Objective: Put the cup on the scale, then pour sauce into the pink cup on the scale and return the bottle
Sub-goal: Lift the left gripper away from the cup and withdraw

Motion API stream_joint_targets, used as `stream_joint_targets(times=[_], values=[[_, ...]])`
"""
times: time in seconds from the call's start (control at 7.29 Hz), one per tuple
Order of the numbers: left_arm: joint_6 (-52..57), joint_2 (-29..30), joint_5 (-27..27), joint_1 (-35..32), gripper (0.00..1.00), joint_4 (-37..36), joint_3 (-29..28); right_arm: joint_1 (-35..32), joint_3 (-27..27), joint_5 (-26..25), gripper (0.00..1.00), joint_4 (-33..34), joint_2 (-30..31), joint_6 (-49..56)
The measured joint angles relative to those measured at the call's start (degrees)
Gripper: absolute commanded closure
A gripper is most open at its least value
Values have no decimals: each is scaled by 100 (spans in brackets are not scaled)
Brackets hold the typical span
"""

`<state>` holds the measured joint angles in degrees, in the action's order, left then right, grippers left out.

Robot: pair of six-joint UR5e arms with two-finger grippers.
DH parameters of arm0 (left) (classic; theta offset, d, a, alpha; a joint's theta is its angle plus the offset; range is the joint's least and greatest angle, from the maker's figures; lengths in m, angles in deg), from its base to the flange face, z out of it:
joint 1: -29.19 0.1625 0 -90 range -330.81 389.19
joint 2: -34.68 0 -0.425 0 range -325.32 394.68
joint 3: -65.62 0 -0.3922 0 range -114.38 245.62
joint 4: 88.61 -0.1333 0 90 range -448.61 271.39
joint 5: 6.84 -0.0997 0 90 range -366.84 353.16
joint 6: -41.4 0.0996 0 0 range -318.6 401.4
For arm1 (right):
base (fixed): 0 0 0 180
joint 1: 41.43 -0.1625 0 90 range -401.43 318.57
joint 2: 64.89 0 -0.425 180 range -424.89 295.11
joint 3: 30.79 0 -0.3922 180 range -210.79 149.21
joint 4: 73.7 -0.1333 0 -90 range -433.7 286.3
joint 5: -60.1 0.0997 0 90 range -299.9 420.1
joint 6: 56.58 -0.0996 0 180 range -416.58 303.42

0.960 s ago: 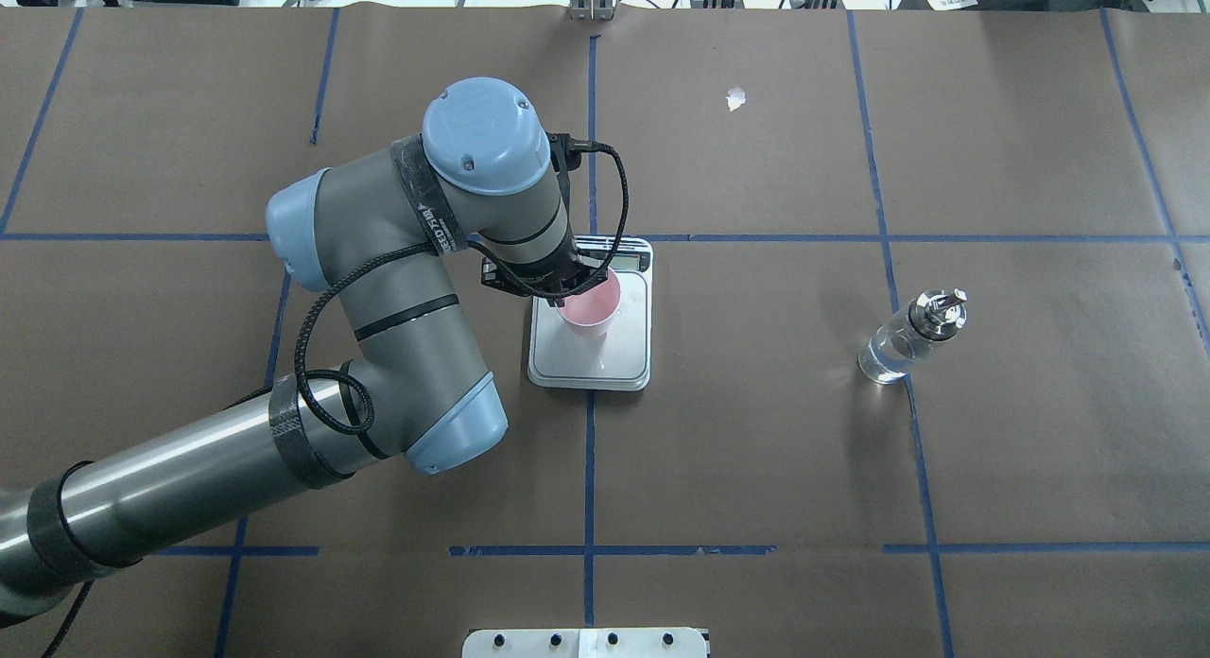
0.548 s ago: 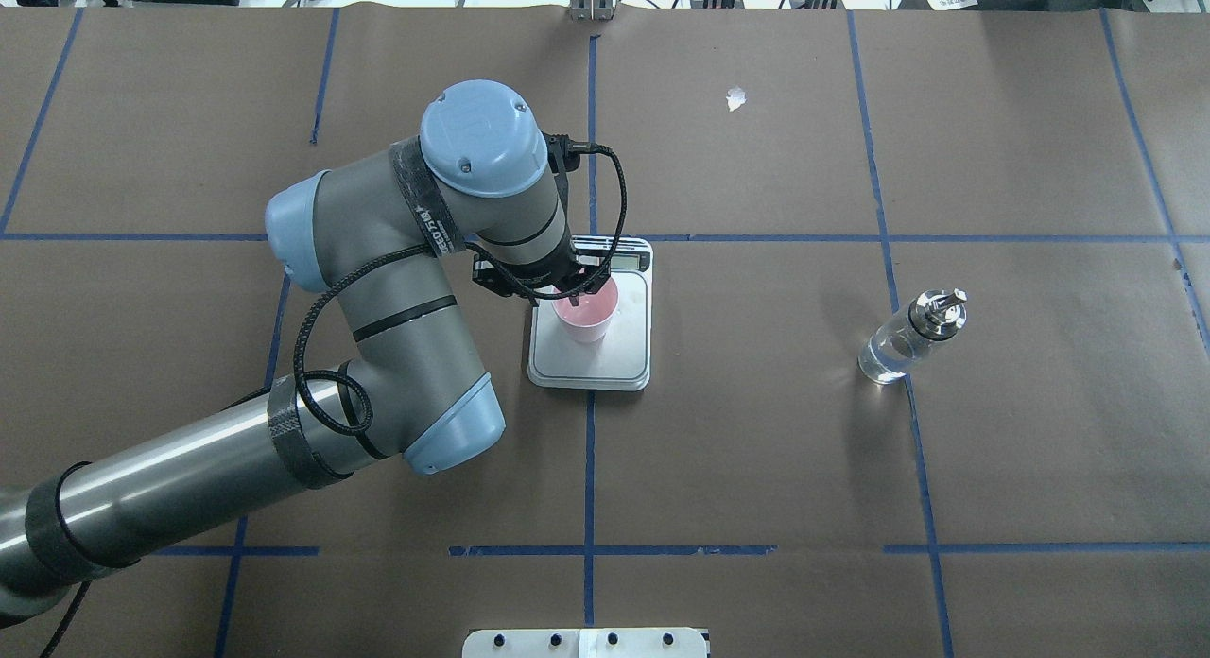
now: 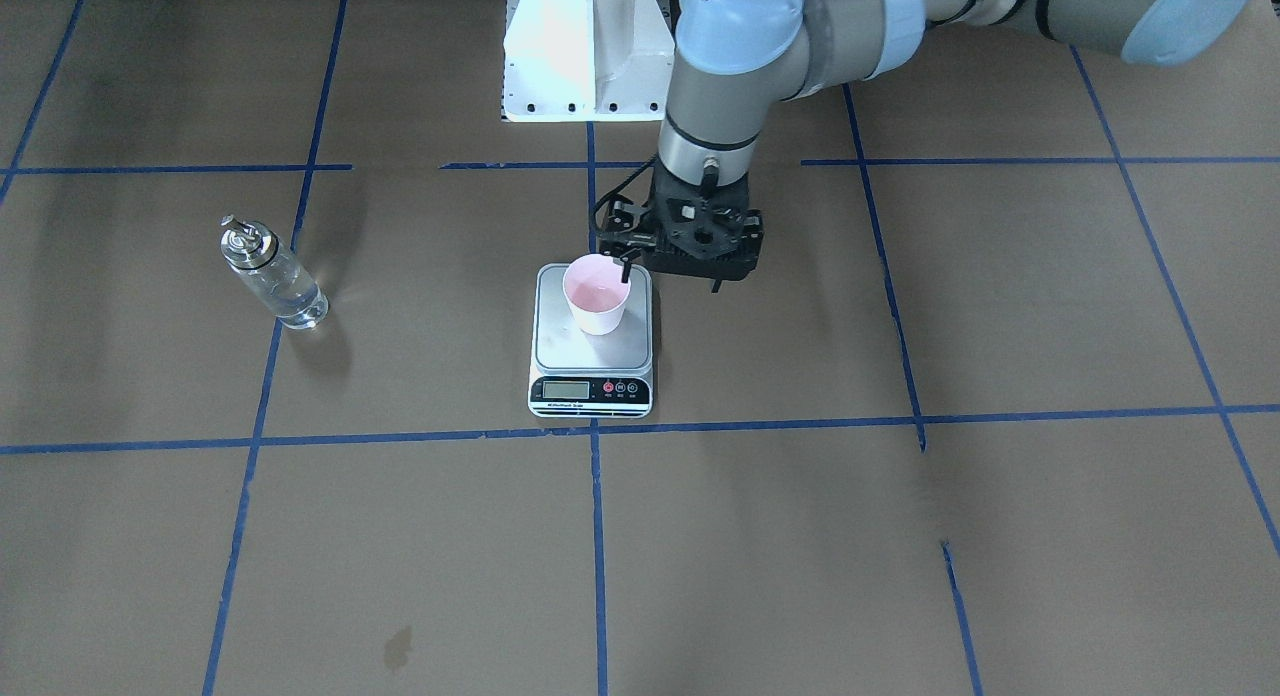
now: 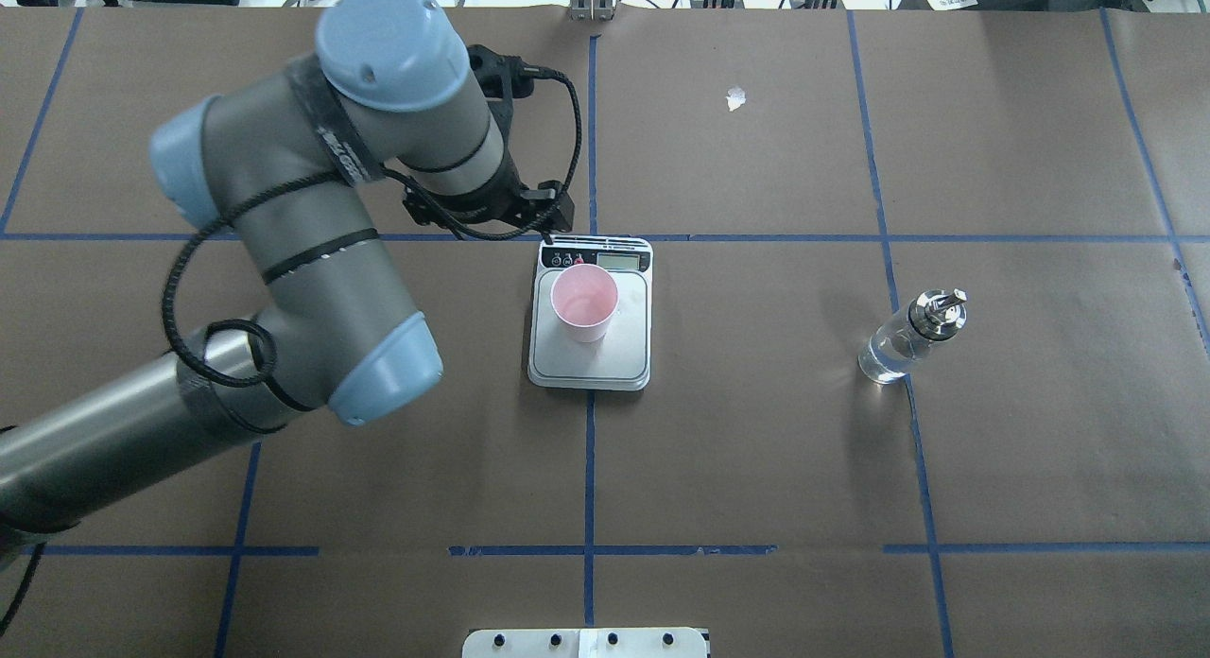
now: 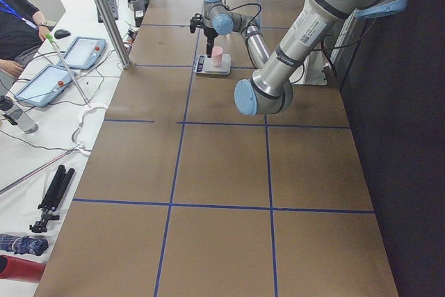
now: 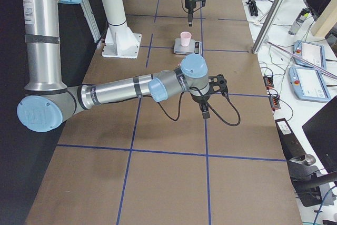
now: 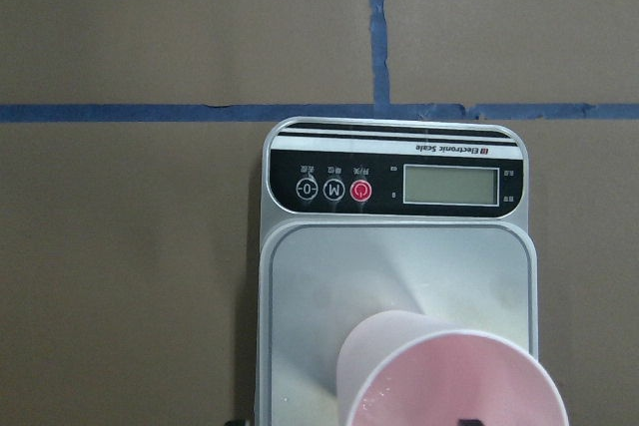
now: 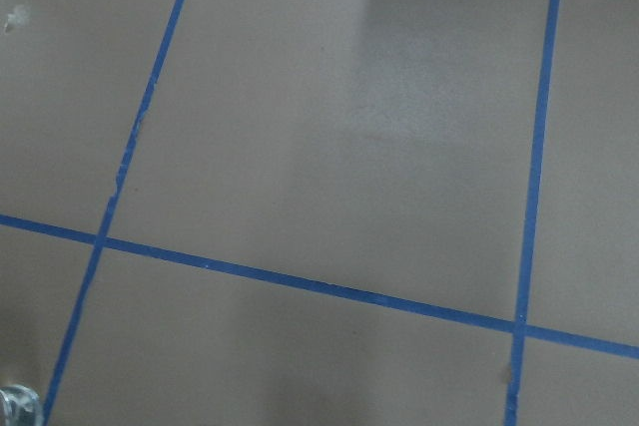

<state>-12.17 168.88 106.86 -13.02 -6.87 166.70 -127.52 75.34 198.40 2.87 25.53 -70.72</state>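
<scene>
The pale pink cup (image 4: 584,303) stands upright on the silver scale (image 4: 624,348) at mid-table, free of any grip. It also shows in the front view (image 3: 597,296) and low in the left wrist view (image 7: 449,376). My left gripper (image 3: 670,274) is open and hovers above the scale's left side, one fingertip (image 3: 625,268) over the cup's rim. The clear glass bottle (image 4: 912,341) with the silver spout stands alone to the right, some clear liquid in it. My right gripper (image 6: 204,110) shows only in the right side view, high over bare table; I cannot tell its state.
The table is brown paper with blue tape lines. A small white scrap (image 4: 735,97) lies at the back. The white robot base plate (image 3: 585,66) sits at the robot's edge. A desk with tablets (image 5: 69,53) and a metal post (image 6: 269,14) lie beyond the table's far edge.
My left gripper has let go of the cup and has risen and pulled away to the back left. The cup stays on the scale. The bottle has not moved.
</scene>
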Motion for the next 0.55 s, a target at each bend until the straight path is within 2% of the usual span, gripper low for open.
stream_joint_targets(times=[0.27,0.55], values=[[2144,-871,291,-1260,0,-432,707,388,858,28,0,-1,2,-1358],[4758,-1737,364,-2732,0,-427,609,1239,1868,-460,0,-14,11,-3000]])
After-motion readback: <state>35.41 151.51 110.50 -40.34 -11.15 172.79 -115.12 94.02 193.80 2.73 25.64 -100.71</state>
